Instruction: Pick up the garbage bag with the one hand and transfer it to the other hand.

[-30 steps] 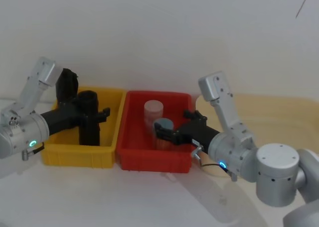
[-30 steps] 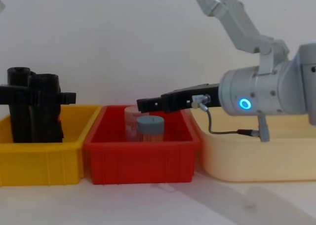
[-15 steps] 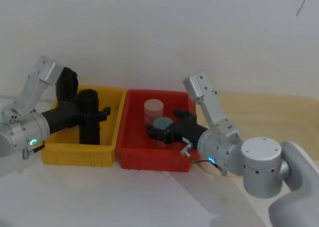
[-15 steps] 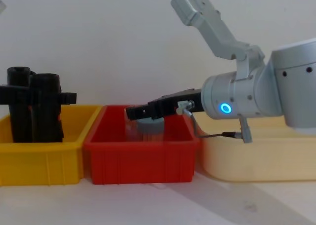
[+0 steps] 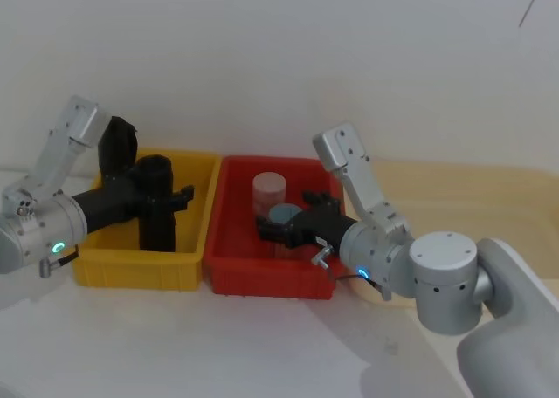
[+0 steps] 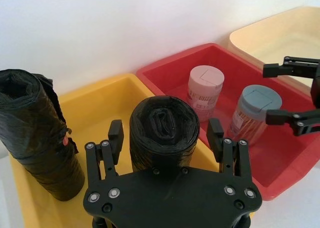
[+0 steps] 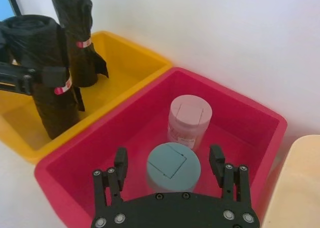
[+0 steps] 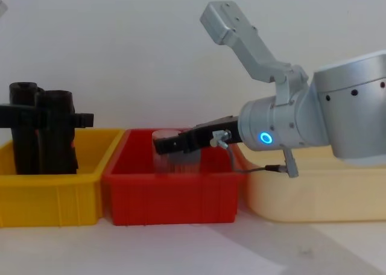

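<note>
The garbage bag (image 5: 157,213) (image 6: 162,125) (image 8: 58,142) is a black roll standing upright in the yellow bin (image 5: 131,271). In the right wrist view it carries a small red-and-white label (image 7: 61,88). My left gripper (image 5: 172,199) (image 6: 166,134), on the green-ringed arm, is open with a finger on each side of the roll's top and a small gap on both sides. My right gripper (image 5: 281,230) (image 7: 168,163) (image 8: 163,145), on the blue-ringed arm, is open over the red bin (image 5: 262,280). Its fingers straddle a blue-grey-lidded jar (image 7: 172,168).
A second black roll (image 5: 118,149) (image 6: 37,133) stands behind the first in the yellow bin. A pink-lidded jar (image 7: 189,115) stands beside the blue-grey one. A cream bin (image 8: 313,196) sits right of the red bin. A white wall rises close behind all the bins.
My right arm has swung left and lowered its gripper into the red bin, around the blue-grey jar. The left gripper and the rolls have not moved.
</note>
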Robot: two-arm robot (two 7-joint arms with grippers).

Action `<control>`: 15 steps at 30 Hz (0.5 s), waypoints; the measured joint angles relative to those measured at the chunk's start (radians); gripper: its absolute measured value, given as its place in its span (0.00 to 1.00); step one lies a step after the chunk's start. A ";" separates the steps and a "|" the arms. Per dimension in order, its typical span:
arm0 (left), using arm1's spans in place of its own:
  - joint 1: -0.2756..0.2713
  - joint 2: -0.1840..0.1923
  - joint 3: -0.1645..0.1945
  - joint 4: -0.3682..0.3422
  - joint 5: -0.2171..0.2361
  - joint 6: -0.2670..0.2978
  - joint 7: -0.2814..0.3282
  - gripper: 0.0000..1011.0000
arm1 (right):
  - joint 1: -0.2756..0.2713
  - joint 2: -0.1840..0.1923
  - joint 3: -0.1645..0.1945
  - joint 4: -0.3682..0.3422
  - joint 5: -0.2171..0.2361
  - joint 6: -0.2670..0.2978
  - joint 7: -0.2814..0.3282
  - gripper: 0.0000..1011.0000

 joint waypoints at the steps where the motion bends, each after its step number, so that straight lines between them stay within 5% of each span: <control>1: 0.000 0.000 0.000 0.000 0.000 0.000 0.000 0.99 | 0.005 -0.003 0.001 0.010 -0.002 -0.002 0.000 0.99; 15: 0.000 0.000 0.000 0.000 0.000 0.000 0.000 0.99 | 0.036 -0.016 0.006 0.082 -0.016 -0.014 0.008 0.99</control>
